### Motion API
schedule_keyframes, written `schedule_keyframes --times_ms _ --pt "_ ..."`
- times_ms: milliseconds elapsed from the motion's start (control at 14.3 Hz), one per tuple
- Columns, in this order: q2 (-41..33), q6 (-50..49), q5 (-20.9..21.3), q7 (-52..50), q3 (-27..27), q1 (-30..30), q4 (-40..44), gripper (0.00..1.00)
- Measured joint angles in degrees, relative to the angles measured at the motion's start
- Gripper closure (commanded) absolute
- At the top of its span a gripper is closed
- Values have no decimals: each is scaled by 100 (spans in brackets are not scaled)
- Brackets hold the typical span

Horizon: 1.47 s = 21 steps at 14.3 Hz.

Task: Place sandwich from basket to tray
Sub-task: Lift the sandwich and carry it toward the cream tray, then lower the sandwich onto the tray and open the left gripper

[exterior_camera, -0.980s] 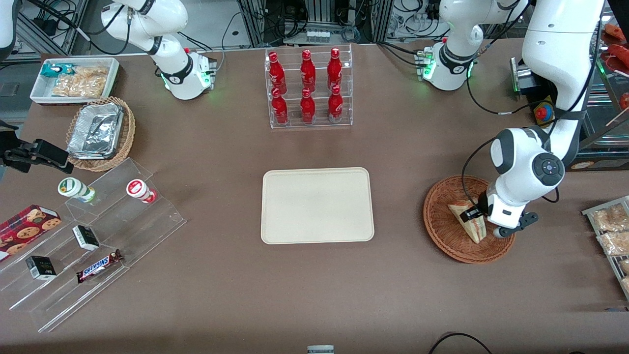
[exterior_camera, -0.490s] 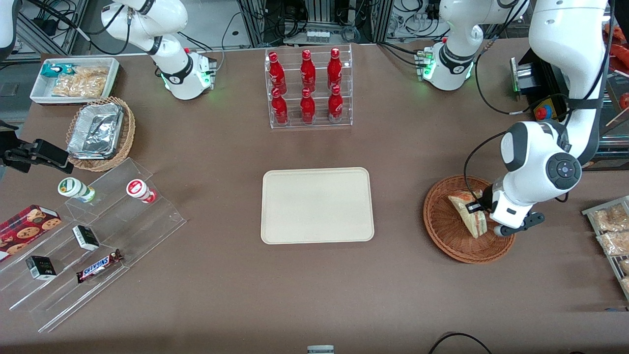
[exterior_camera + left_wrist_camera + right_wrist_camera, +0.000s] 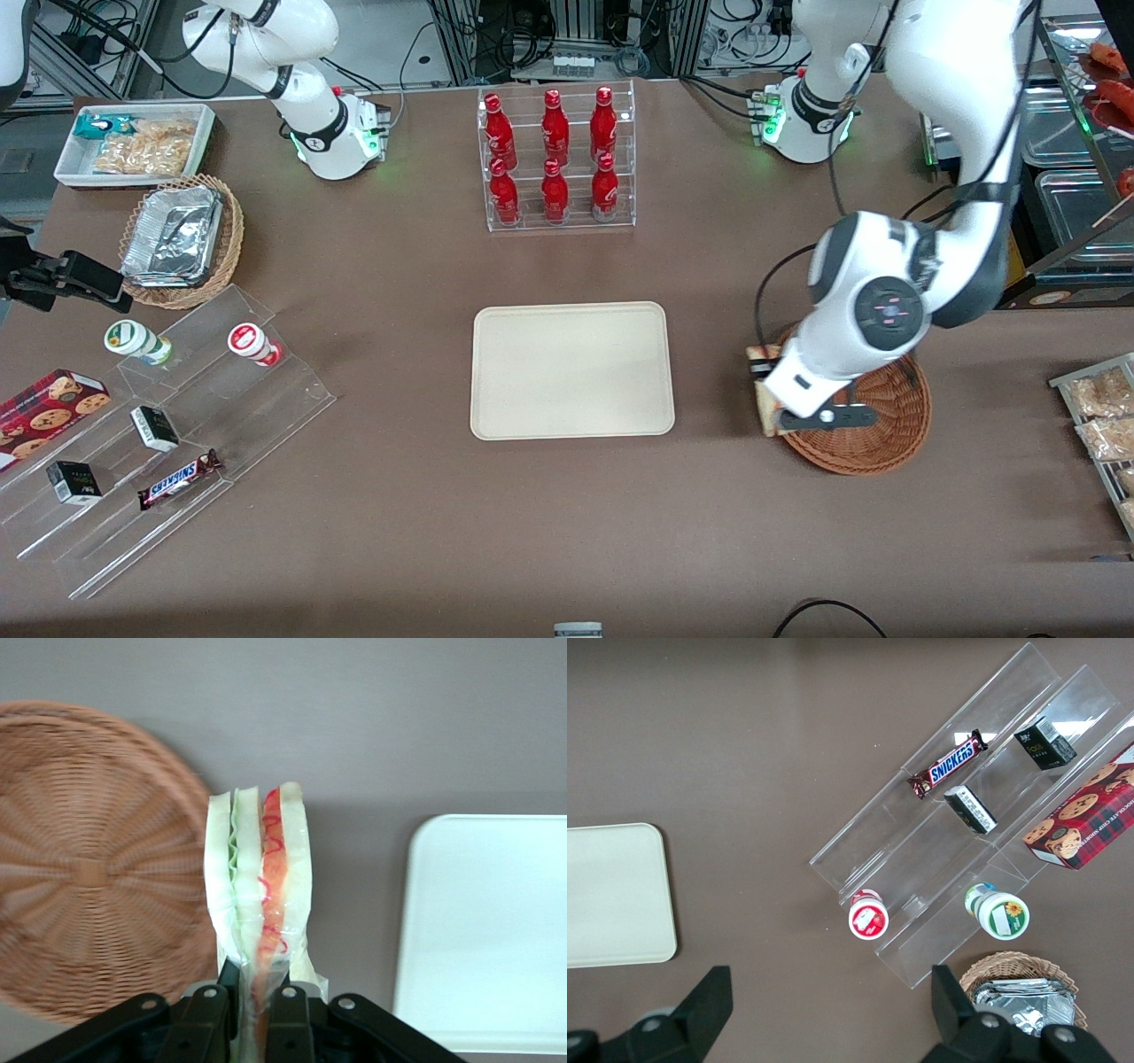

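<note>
Now the pincer [image 3: 254, 1005] has lifted the sandwich [image 3: 261, 895] off the basket [image 3: 886, 425].

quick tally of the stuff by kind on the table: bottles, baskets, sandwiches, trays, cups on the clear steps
red bottles: 6
wicker baskets: 2, the basket and one holding foil trays
sandwich: 1, held in the gripper above the table, between basket and tray
beige tray: 1
cups: 2
total: 12

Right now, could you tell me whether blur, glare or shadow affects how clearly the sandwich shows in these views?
Left wrist view: the sandwich, clamped in the gripper, is sharp, the basket slightly soft, and the tray washed out pale. Front view: evenly lit, but the arm hides most of the sandwich; a soft shadow lies beside the basket.
</note>
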Motion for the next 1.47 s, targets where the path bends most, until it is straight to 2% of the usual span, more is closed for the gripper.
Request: schedule_keyframes --times_ms 490,700,1120,1330,1470 --pt "1527 15 -1 -1480 -27 -1433 1610 88" --pt "2121 107 -1 -1960 -23 -1866 2219 88" --pt "2477 574 -38 -1973 -265 -2042 2482 89" --pt "2477 554 -594 -1581 -331 -2041 2500 89" --pt "2487 538 -777 -1423 -331 -2040 2500 89"
